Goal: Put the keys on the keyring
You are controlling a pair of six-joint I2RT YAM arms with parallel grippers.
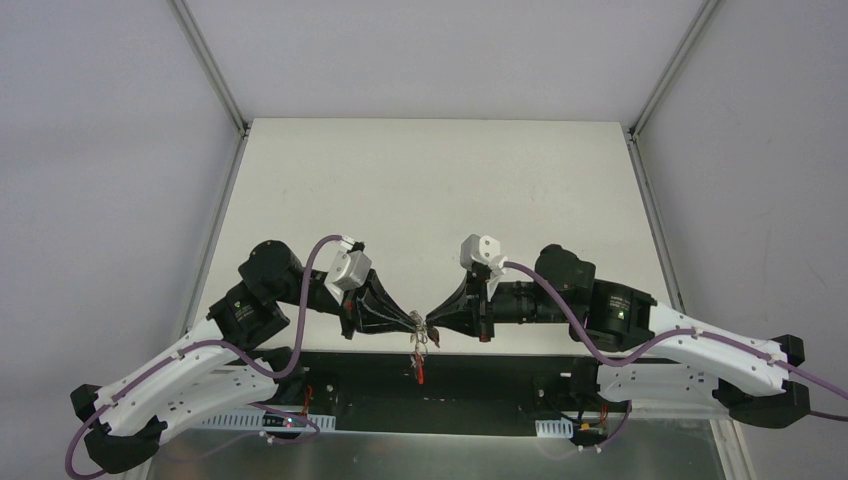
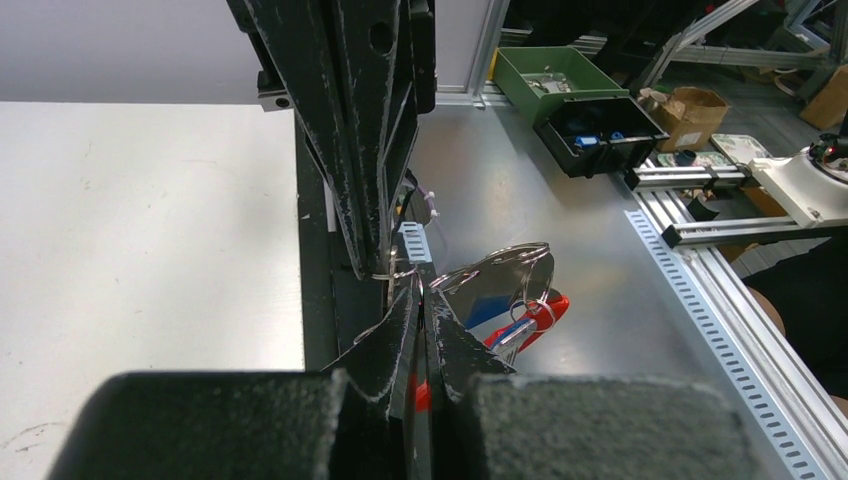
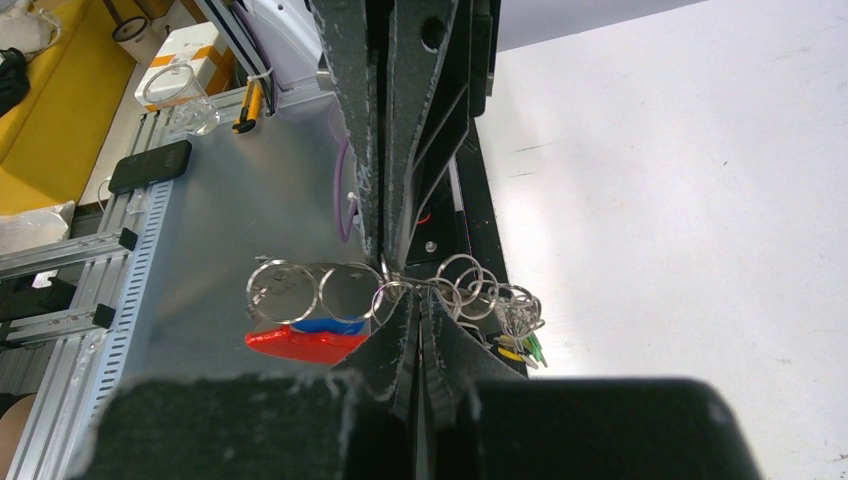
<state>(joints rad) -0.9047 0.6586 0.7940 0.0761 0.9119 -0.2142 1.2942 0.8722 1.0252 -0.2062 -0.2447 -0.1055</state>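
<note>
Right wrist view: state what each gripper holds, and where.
The left gripper and right gripper each pinch the keyring by its thin silvery wire loops, tip to tip; the keys dangle unheld.

keys (image 3: 524, 346): partly behind right hand (image 3: 417, 298) | top view: too small to tell

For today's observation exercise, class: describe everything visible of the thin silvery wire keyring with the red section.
The thin silvery wire keyring is a chain of linked loops, held in the air. Its red and blue section hangs below. The shut left gripper and right gripper pinch it tip to tip from opposite sides. Tiny keys with green and yellow heads dangle from one end.
</note>
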